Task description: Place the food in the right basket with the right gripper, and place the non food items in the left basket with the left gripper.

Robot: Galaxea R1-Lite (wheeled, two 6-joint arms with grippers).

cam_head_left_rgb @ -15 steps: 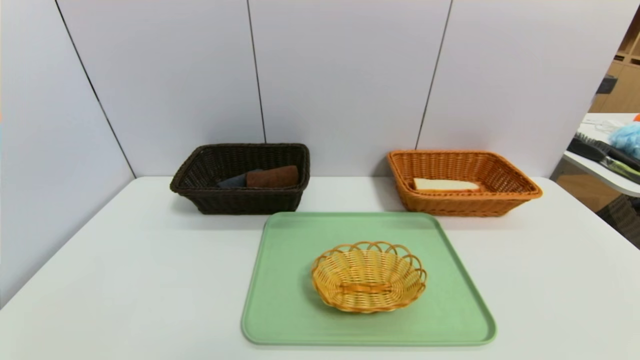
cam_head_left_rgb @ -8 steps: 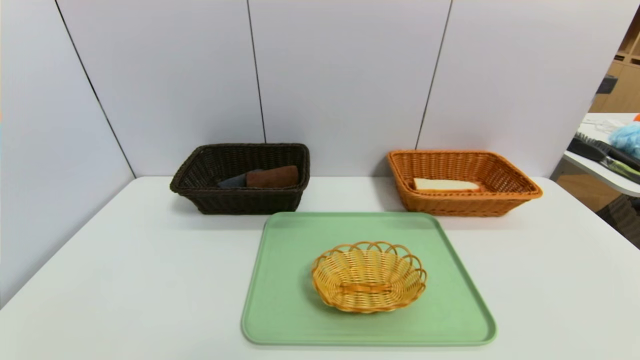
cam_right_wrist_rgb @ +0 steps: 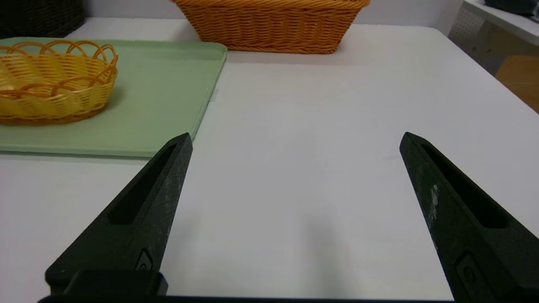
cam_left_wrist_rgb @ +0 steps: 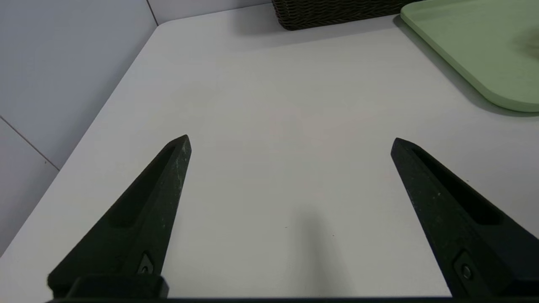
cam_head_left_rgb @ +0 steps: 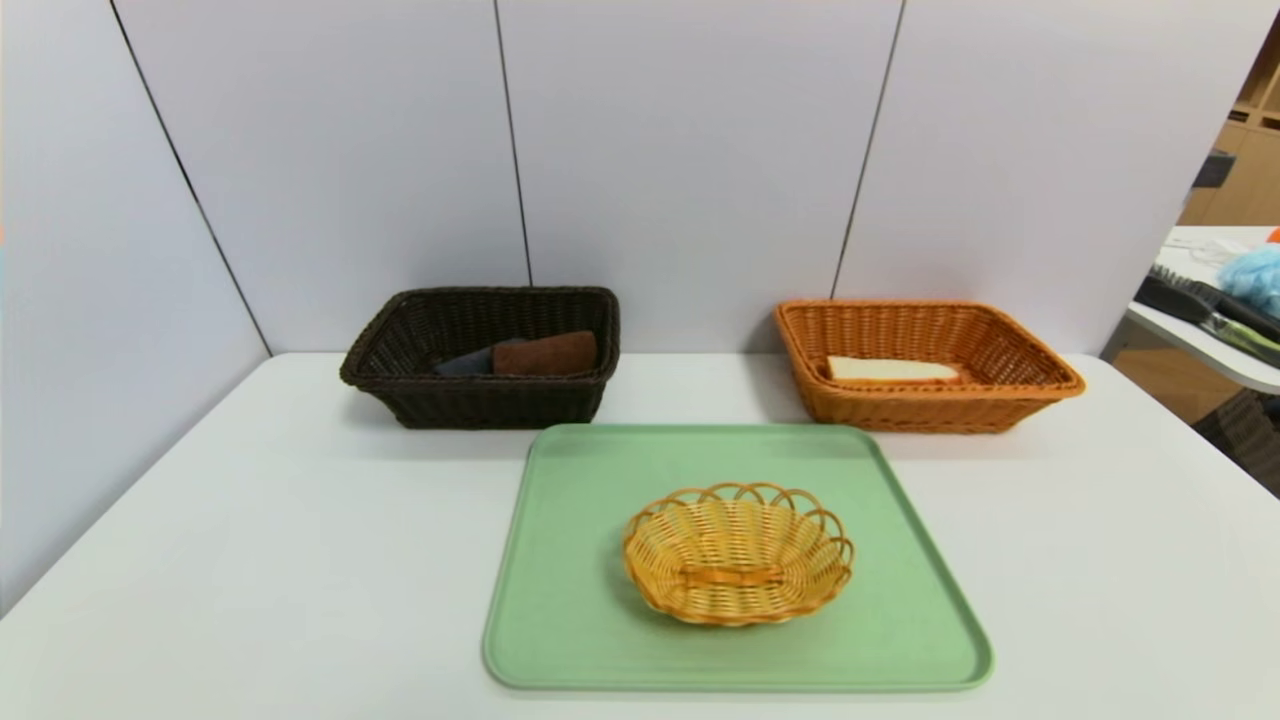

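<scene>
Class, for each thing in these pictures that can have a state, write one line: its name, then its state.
Dark basket: holds a brown pad and a dark item.
Orange basket: holds pale bread.
Small yellow basket: empty, on the green tray.
Left gripper: open, empty.
Right gripper: open, empty.

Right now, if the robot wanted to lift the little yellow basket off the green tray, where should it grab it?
Probably the looped rim of the little yellow basket, on the side toward the right gripper, coming down from above. The bowl looks too broad to span, but the thin open loops stand up, so one finger could slip inside and one outside.
</scene>
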